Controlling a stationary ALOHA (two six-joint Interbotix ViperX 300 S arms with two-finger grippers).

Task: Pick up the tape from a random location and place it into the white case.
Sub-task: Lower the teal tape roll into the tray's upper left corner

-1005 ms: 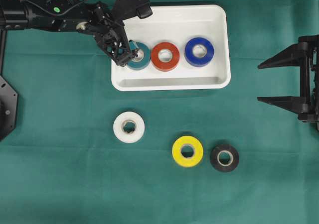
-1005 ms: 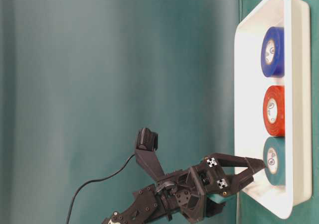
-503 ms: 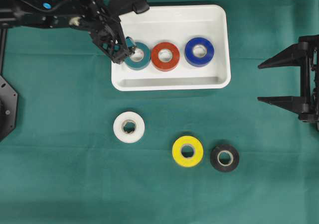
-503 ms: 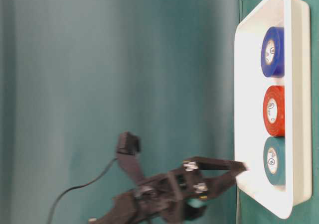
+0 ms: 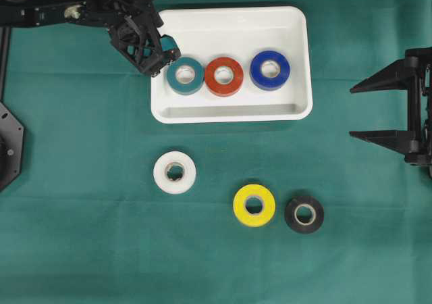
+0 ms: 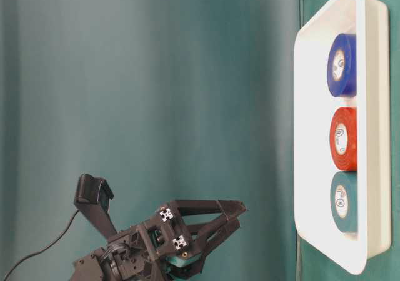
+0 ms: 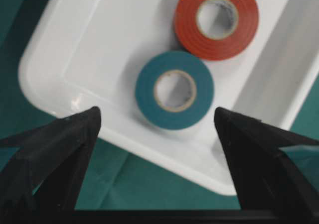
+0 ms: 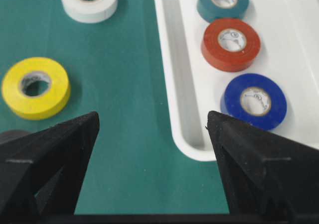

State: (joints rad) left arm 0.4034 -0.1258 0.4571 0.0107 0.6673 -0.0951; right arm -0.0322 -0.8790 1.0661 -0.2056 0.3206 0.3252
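Overhead view. A green cloth (image 5: 81, 236) covers the table. The white case (image 5: 233, 111), a shallow rectangular tray with rounded corners and a raised rim, lies in the upper centre of the frame. Inside it three tape rolls lie flat in a row: a teal roll (image 5: 185, 76) at left, a red roll (image 5: 224, 76) in the middle and touching the teal one, and a blue roll (image 5: 270, 69) at right, slightly apart from the red. Each shows a pale cardboard core.

Below the case, on bare cloth, lie three further rolls: a white roll (image 5: 175, 172) at lower left of centre, a yellow roll (image 5: 254, 205) lower centre, and a black roll (image 5: 304, 214) just beside the yellow one on its right. Nothing lies between these rolls and the case.

The left gripper (image 5: 154, 55) sits at the upper left, over the case's left rim beside the teal roll; its jaws are spread wide and hold nothing. In the left wrist view both black fingers (image 7: 55, 154) frame the teal roll from above, clear of it. In the table-level view the gripper is well apart from the tray.

The right gripper (image 5: 361, 110) rests at the right edge of the frame, well apart from every roll, jaws parted and empty.
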